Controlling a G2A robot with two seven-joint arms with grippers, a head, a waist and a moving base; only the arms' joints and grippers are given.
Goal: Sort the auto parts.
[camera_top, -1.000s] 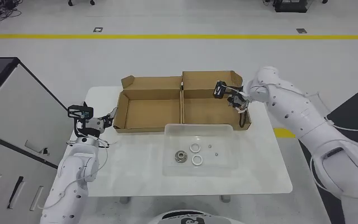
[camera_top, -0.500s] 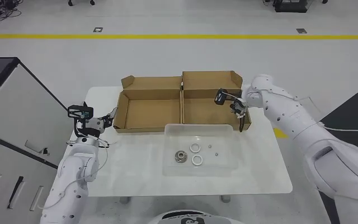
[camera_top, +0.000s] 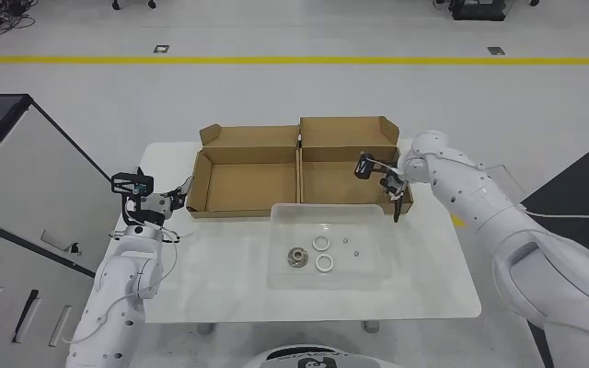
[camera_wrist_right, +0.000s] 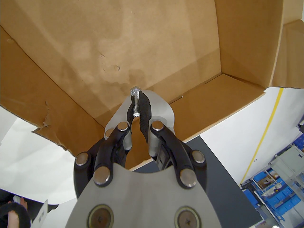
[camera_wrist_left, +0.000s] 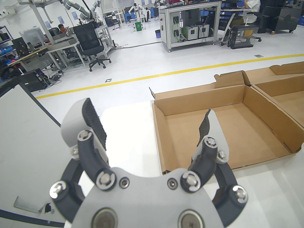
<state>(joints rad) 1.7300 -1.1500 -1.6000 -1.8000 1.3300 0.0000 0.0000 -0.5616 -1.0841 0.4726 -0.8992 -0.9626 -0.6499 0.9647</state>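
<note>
- Left jaws: released, empty, at the left edge of the bench (camera_top: 221, 276), beside the left box (camera_top: 247, 179).
- Tray (camera_top: 368, 269): in front of both boxes, holding two rings (camera_top: 317, 243).
- Right jaws: clenched on a bolt (camera_wrist_right: 135, 104) over the right box (camera_top: 336, 182).

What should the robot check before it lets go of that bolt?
1. Is the bolt pinched tight in the right hand? Ok.
2. Is the right hand over the right box? Ok, near its corner.
3. Is the left hand out of the way? Ok, open beside the left box.
4. Is this the correct box for bolts? Cannot tell.
5. Are more parts waiting in the tray? Ok.
</note>
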